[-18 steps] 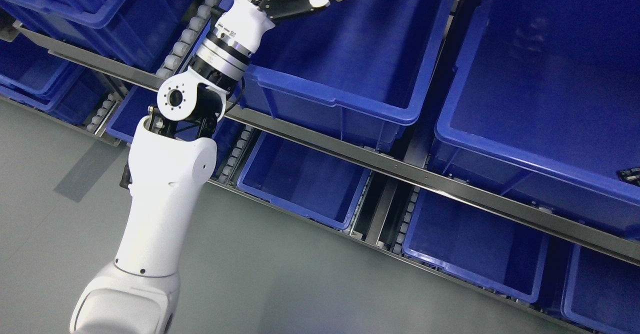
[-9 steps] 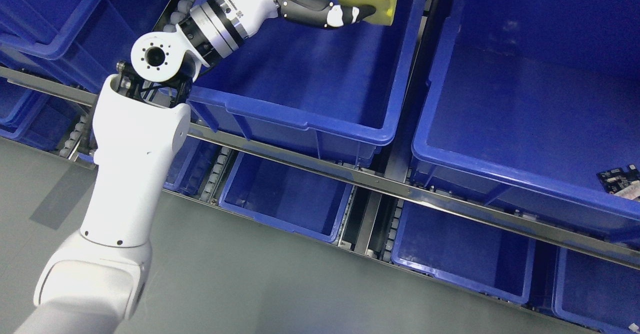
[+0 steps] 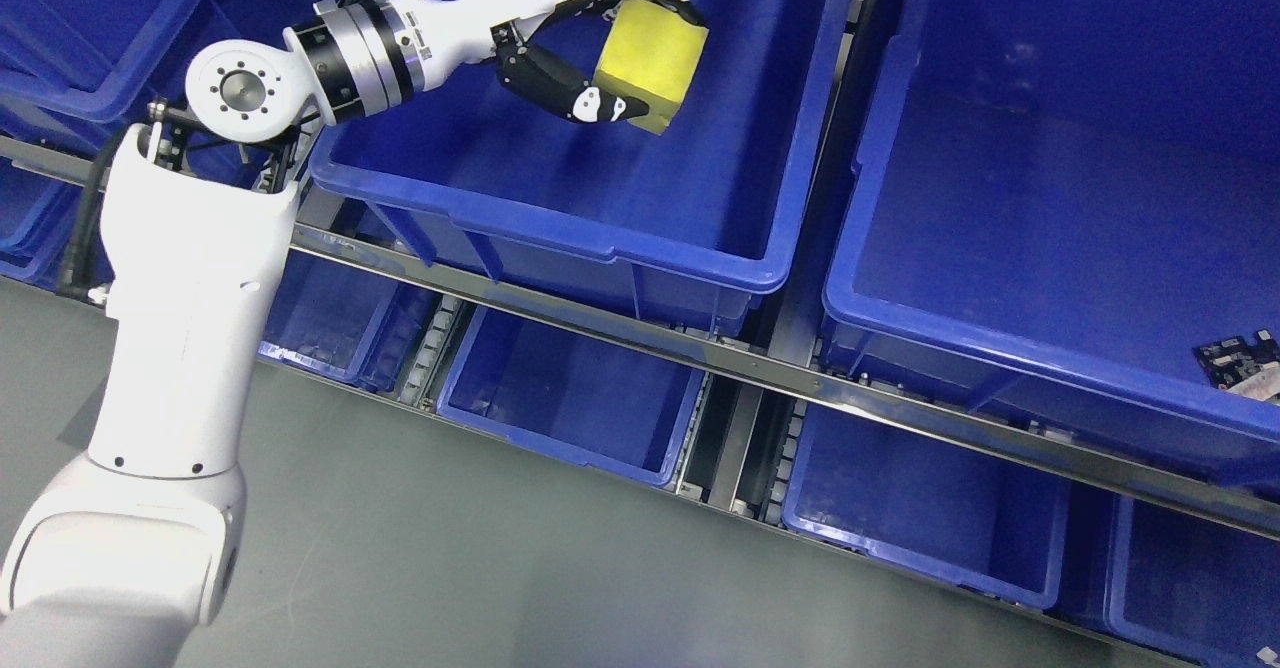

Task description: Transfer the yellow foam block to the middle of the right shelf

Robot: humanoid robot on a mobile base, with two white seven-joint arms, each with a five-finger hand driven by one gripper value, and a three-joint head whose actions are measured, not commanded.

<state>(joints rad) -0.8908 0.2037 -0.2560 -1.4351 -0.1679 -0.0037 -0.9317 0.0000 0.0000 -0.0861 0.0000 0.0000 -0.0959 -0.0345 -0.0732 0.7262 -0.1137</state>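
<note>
The yellow foam block [image 3: 652, 63] is held in my left hand [image 3: 640, 58], whose black-and-white fingers [image 3: 565, 93] wrap around it from above and below. The hand holds the block in the air over the inside of a large blue bin [image 3: 560, 233] on the middle shelf level. My left arm [image 3: 180, 348] rises from the lower left and bends right at the elbow. To the right stands another large blue bin [image 3: 1000, 348] on the same level. My right arm is out of view.
A metal shelf rail [image 3: 800, 383] runs diagonally under the two large bins. Smaller blue bins [image 3: 570, 398] sit on the lower level. A small circuit board [image 3: 1240, 358] lies at the right bin's far right edge. Grey floor fills the lower left.
The view shifted left and down earlier. Since then my left hand has swung down and to the left with the yellow block, lowering it from the top edge into the bin's space.
</note>
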